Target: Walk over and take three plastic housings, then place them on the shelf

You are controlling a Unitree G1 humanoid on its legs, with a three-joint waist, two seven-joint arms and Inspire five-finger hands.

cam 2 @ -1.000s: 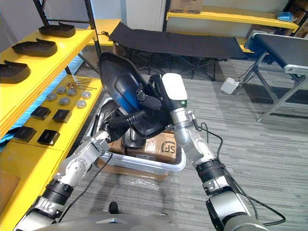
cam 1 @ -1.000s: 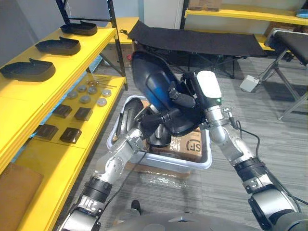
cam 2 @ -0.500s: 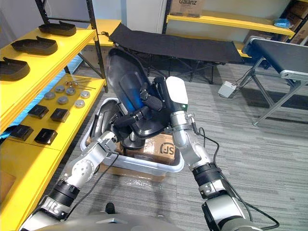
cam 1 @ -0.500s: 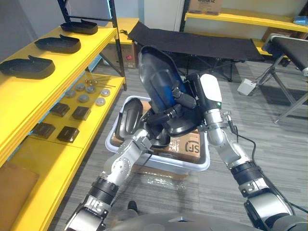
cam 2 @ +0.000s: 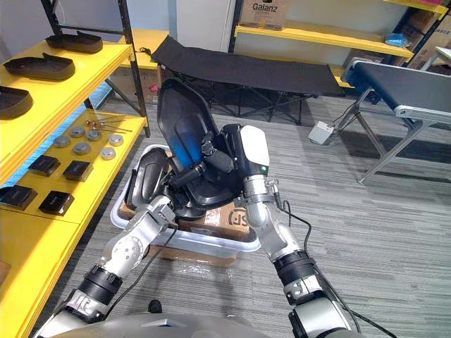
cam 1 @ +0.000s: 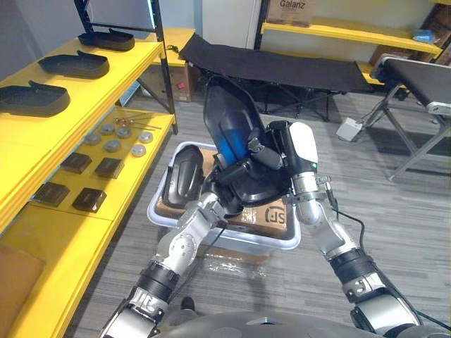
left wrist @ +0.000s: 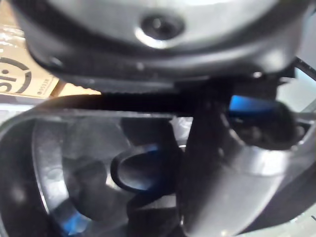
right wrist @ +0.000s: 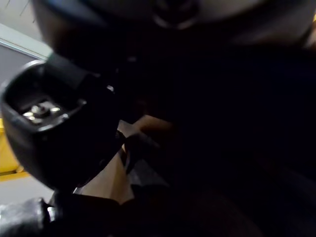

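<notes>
My right hand (cam 1: 280, 146) is shut on a tall black plastic housing (cam 1: 229, 123) and holds it upright above the white bin (cam 1: 232, 243). My left hand (cam 1: 224, 189) reaches up from below with its fingers curled on that same housing's rim; its hollow inside (left wrist: 94, 168) sits past the thumb (left wrist: 217, 173). Another housing (cam 1: 183, 176) stands in the bin's left end. Three more housings (cam 1: 32, 98) lie in a row on the yellow shelf (cam 1: 91, 91) at the left.
A cardboard box (cam 1: 273, 215) lies in the bin. The lower yellow shelf carries small black blocks (cam 1: 90, 199) and round metal discs (cam 1: 113, 146). A black cot (cam 1: 282, 63) stands behind the bin, and a dark table (cam 1: 423, 70) at the right.
My left hand's fingers have gone from straight to curled on the held housing. The housing now stands more upright. The camera has shifted.
</notes>
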